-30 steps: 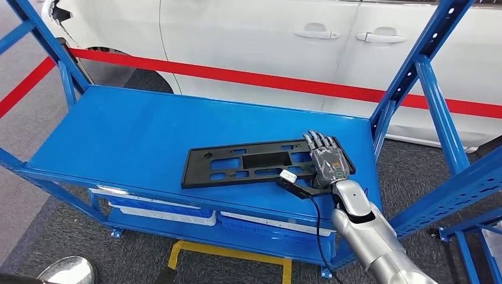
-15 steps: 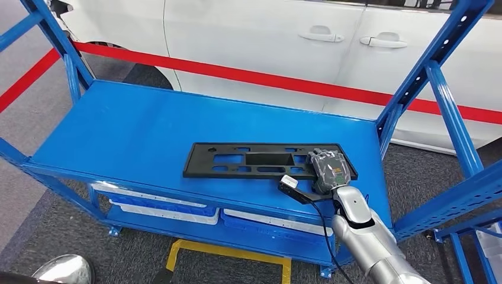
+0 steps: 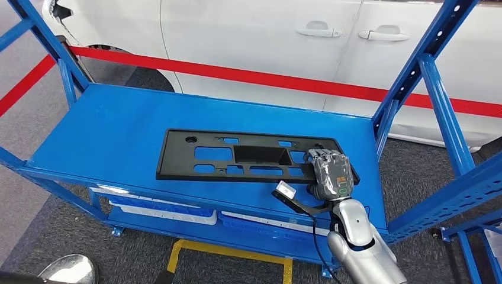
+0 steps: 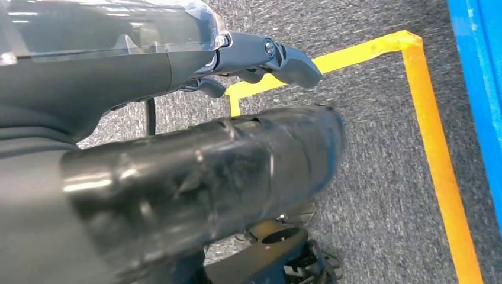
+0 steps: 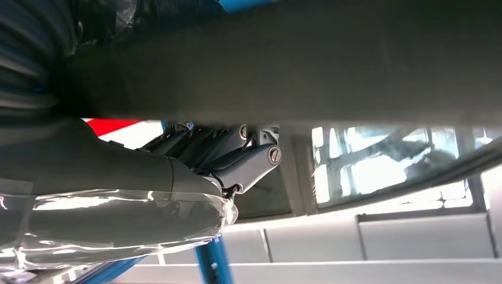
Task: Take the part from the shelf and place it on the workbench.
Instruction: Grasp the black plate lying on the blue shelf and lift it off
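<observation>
Part (image 3: 248, 157) was held above the shelf (image 3: 118, 133), near its front edge. Right hand (image 3: 330, 173) curled over the part's right end, gripping it. Keeping it level would probably stop the long free end from dragging.

The part (image 3: 245, 155) is a long, flat black plastic panel with rectangular cut-outs and a deeper recess at its middle. It hangs lengthwise above the blue shelf (image 3: 118, 136), near the front edge, its right end held in the right hand (image 3: 330, 174)
</observation>
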Controlling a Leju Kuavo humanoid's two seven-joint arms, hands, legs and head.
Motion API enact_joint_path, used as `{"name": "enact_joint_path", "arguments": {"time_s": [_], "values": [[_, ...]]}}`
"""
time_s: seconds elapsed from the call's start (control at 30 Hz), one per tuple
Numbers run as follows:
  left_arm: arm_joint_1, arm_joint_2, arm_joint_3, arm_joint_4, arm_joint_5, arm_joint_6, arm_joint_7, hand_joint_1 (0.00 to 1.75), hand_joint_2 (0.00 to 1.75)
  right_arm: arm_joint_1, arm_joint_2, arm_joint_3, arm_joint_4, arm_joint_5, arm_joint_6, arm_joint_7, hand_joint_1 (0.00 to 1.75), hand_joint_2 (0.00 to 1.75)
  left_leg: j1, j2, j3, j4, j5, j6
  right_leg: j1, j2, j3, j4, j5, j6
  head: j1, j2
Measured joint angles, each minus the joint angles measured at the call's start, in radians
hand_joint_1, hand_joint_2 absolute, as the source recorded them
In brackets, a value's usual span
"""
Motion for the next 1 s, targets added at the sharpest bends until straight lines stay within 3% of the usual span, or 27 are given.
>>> {"name": "enact_joint_path", "arguments": {"time_s": [0.07, 0.13, 0.17, 0.27, 0.33, 0.4, 0.47, 0.5, 0.57, 0.6, 0.63, 0.67, 0.7, 0.77, 0.8, 0.93, 1.0], "values": [[0.001, 0.000, 0.000, 0.000, 0.000, 0.000, 0.000, 0.00, 0.00, 0.009, 0.001, -0.004, -0.019, 0.001, 0.000, 0.000, 1.75, 1.75, 0.001, 0.000, -0.059, 0.130, -0.061, -0.005, 0.002, -0.001, -0.001, 0.001, -0.001, -0.006, 0.000, 0.000], [0.004, 0.000, 0.000, 0.000, 0.000, 0.000, 0.000, 0.00, 0.00, 0.018, 0.002, -0.005, -0.031, 0.001, 0.000, 0.000, 1.75, 1.75, 0.002, 0.001, -0.093, 0.199, -0.071, -0.007, 0.004, -0.001, 0.000, 0.002, -0.001, -0.007, 0.000, 0.000], [0.004, 0.000, 0.000, 0.000, 0.000, 0.000, 0.000, 0.00, 0.00, 0.021, 0.002, -0.006, -0.035, 0.002, -0.001, 0.000, 1.75, 1.75, 0.002, 0.001, -0.086, 0.180, -0.049, -0.006, 0.004, 0.000, 0.000, 0.003, -0.002, -0.007, 0.000, 0.000], [0.003, 0.002, 0.000, 0.000, 0.000, -0.004, -0.008, 0.00, 0.00, 0.033, 0.003, -0.010, -0.059, 0.020, -0.017, 0.002, 1.75, 1.75, 0.000, 0.000, -0.005, -0.003, 0.043, 0.003, 0.006, 0.002, -0.001, 0.011, -0.008, 0.000, 0.000, 0.000], [0.004, 0.002, 0.000, 0.000, 0.003, -0.013, -0.021, 0.00, 0.87, 0.054, 0.007, -0.013, -0.102, 0.059, -0.044, 0.017, 1.75, 1.75, -0.003, 0.000, 0.023, -0.068, 0.056, 0.009, 0.009, 0.001, -0.006, 0.014, -0.009, 0.008, 0.000, 0.000], [0.009, 0.002, 0.000, 0.000, 0.008, -0.027, -0.039, 0.00, 1.75, 0.080, 0.013, -0.014, -0.160, 0.117, -0.068, 0.043, 1.75, 1.75, -0.004, -0.001, 0.025, -0.074, 0.055, 0.016, 0.011, 0.001, -0.008, 0.014, -0.009, 0.018, 0.000, 0.000], [0.012, 0.003, 0.000, 0.000, 0.016, -0.040, -0.056, 0.00, 1.75, 0.103, 0.017, -0.014, -0.213, 0.177, -0.081, 0.069, 1.75, 1.75, 0.000, -0.001, 0.029, -0.083, 0.060, 0.028, 0.008, 0.001, -0.017, 0.036, -0.028, 0.028, 0.000, 0.000], [0.011, 0.003, 0.000, 0.000, 0.019, -0.045, -0.063, 0.00, 1.75, 0.115, 0.018, -0.014, -0.238, 0.206, -0.088, 0.082, 1.75, 1.75, 0.001, 0.000, 0.031, -0.087, 0.062, 0.033, 0.006, 0.002, -0.032, 0.072, -0.052, 0.033, 0.000, 0.000], [0.012, 0.004, 0.000, 0.000, 0.023, -0.050, -0.072, 0.00, 1.75, 0.146, 0.019, -0.013, -0.291, 0.266, -0.105, 0.109, 1.75, 1.75, 0.002, 0.000, 0.032, -0.088, 0.062, 0.039, 0.003, 0.001, -0.088, 0.193, -0.113, 0.040, 0.000, 0.000], [0.014, 0.005, 0.000, 0.000, 0.025, -0.052, -0.074, 0.00, 1.75, 0.163, 0.020, -0.012, -0.316, 0.290, -0.114, 0.119, 1.75, 1.75, 0.002, 0.000, 0.032, -0.088, 0.061, 0.041, 0.002, 0.001, -0.115, 0.248, -0.131, 0.042, 0.000, 0.000], [0.016, 0.005, 0.001, 0.000, 0.027, -0.053, -0.075, 0.00, 1.75, 0.180, 0.021, -0.010, -0.341, 0.309, -0.121, 0.127, 1.75, 1.75, 0.002, 0.000, 0.033, -0.087, 0.060, 0.041, 0.000, 0.001, -0.129, 0.275, -0.133, 0.044, 0.000, 0.000], [0.019, 0.006, 0.001, 0.000, 0.031, -0.053, -0.075, 0.00, 1.75, 0.194, 0.023, -0.008, -0.364, 0.321, -0.127, 0.132, 1.74, 1.75, 0.002, -0.001, 0.034, -0.085, 0.058, 0.040, -0.001, 0.000, -0.125, 0.265, -0.115, 0.045, 0.000, 0.000], [0.021, 0.006, 0.002, 0.000, 0.036, -0.053, -0.075, 0.00, 1.75, 0.207, 0.024, -0.005, -0.386, 0.330, -0.132, 0.135, 1.73, 1.75, 0.002, -0.001, 0.035, -0.084, 0.056, 0.038, -0.003, 0.000, -0.104, 0.221, -0.083, 0.045, 0.000, 0.000], [0.023, 0.006, 0.003, 0.000, 0.043, -0.051, -0.077, 0.00, 1.75, 0.230, 0.026, 0.006, -0.429, 0.341, -0.145, 0.135, 1.72, 1.75, 0.000, -0.002, 0.038, -0.079, 0.049, 0.032, -0.004, -0.001, -0.043, 0.094, -0.029, 0.041, 0.001, 0.000], [0.024, 0.006, 0.004, 0.000, 0.047, -0.048, -0.078, 0.00, 1.75, 0.241, 0.027, 0.015, -0.449, 0.343, -0.153, 0.132, 1.73, 1.75, -0.001, -0.002, 0.038, -0.078, 0.047, 0.027, -0.002, -0.001, -0.021, 0.051, -0.019, 0.037, 0.000, 0.000], [0.028, 0.007, 0.007, 0.000, 0.056, -0.041, -0.082, 0.00, 1.75, 0.278, 0.029, 0.052, -0.512, 0.346, -0.171, 0.119, 1.73, 1.75, -0.002, -0.001, 0.039, -0.076, 0.041, 0.006, 0.001, 0.002, -0.004, 0.019, -0.018, 0.016, 0.000, 0.000], [0.028, 0.007, 0.008, 0.000, 0.058, -0.039, -0.085, 0.00, 1.75, 0.285, 0.030, 0.064, -0.532, 0.346, -0.171, 0.122, 1.72, 1.75, 0.000, 0.000, 0.022, -0.030, 0.007, -0.003, -0.002, 0.000, 0.001, 0.012, -0.015, 0.002, 0.000, 0.000]]}}
